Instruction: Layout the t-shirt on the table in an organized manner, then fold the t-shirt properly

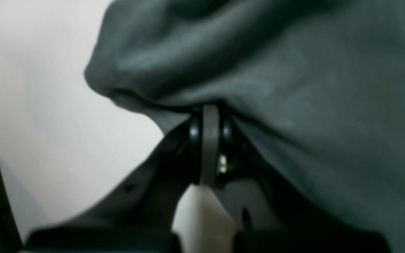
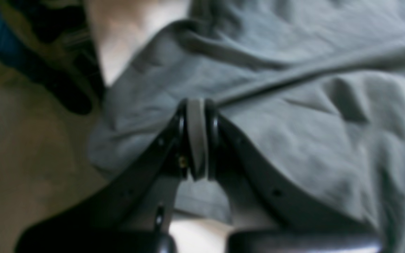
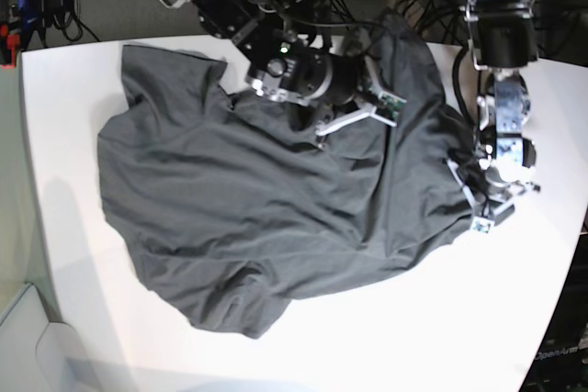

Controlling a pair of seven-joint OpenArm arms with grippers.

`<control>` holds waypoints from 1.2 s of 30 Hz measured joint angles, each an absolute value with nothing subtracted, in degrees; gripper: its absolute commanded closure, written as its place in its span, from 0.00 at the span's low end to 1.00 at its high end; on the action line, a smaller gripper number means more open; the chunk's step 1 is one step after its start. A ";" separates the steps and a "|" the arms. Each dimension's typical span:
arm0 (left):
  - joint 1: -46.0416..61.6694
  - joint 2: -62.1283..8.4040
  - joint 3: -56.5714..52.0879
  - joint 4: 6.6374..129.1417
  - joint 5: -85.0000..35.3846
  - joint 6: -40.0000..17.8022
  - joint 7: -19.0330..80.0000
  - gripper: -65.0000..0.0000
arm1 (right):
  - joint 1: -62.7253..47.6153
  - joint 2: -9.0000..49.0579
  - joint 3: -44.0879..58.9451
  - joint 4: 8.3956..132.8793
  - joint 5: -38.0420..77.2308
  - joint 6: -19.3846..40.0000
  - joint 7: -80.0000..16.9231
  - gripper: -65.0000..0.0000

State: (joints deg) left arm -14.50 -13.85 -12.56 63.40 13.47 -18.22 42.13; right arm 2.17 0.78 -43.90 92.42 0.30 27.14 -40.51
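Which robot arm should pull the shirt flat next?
Probably the left gripper: it pinches the t-shirt at its outer edge beside bare table. The right gripper hovers over mid-shirt.

T-shirt spread rumpled across table; left end effector at its edge, right end effector over it.
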 measured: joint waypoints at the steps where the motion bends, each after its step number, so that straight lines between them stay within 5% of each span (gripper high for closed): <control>1: -16.03 -13.96 -12.58 60.80 13.50 -18.20 40.16 0.99 | 2.15 0.78 -42.72 92.47 0.38 27.16 -40.47 1.00; 16: -37.43 -19.38 -8.08 23.66 13.96 -18.33 16.40 0.99 | 2.28 2.52 -20.97 92.62 0.27 26.92 -40.66 1.00; 24: -43.13 -19.86 -5.17 24.91 13.47 -18.50 16.56 0.99 | 2.13 2.83 -19.66 92.51 0.36 26.92 -40.51 1.00; 32: -36.40 -18.79 -9.98 45.60 8.75 -18.24 40.93 0.99 | 2.00 3.03 -19.66 92.33 0.32 26.92 -40.64 1.00; 36: -27.16 -14.68 -9.93 52.56 7.88 -18.41 43.44 0.99 | 2.17 4.05 -20.12 92.36 0.40 27.00 -40.21 1.00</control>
